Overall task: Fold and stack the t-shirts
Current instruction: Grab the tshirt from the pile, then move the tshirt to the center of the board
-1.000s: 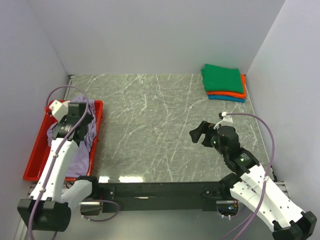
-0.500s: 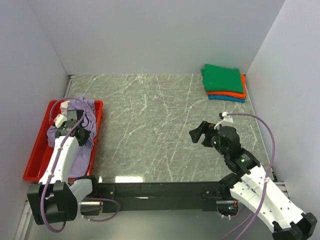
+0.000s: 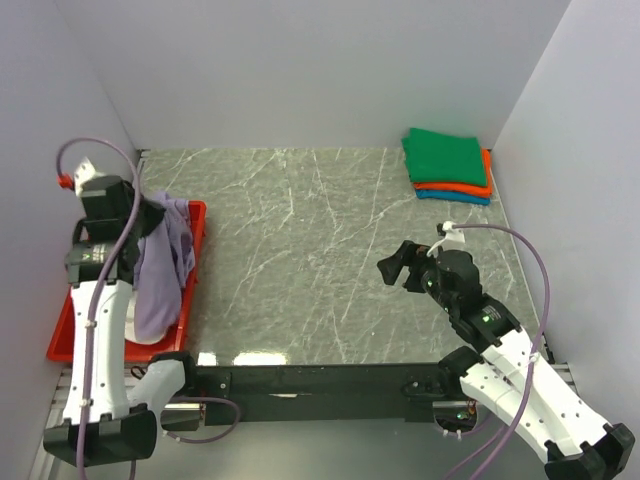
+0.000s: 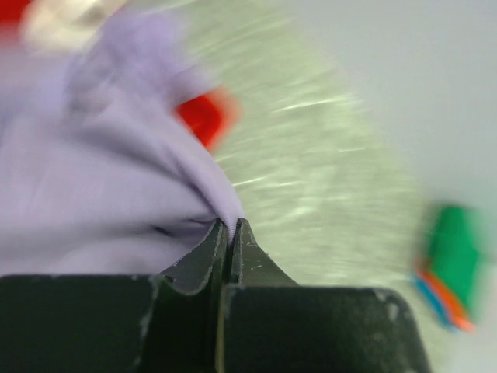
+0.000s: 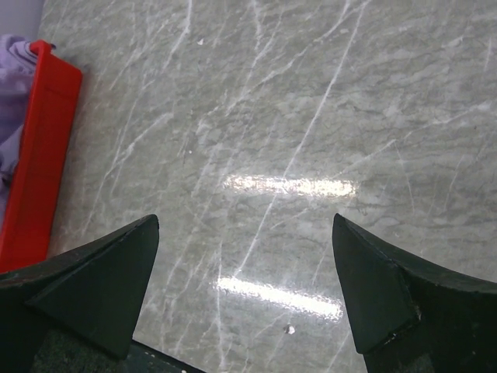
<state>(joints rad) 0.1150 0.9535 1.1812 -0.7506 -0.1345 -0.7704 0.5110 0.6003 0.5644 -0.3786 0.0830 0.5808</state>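
Hauled up since a second ago, purple shirt clamped in left gripper, tail sagging into red tray; right gripper spread wide over table, folded stack beyond.

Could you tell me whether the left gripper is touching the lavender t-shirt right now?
Touching. In the left wrist view, the left gripper is shut, with a fold of the lavender t-shirt pinched between its tips.
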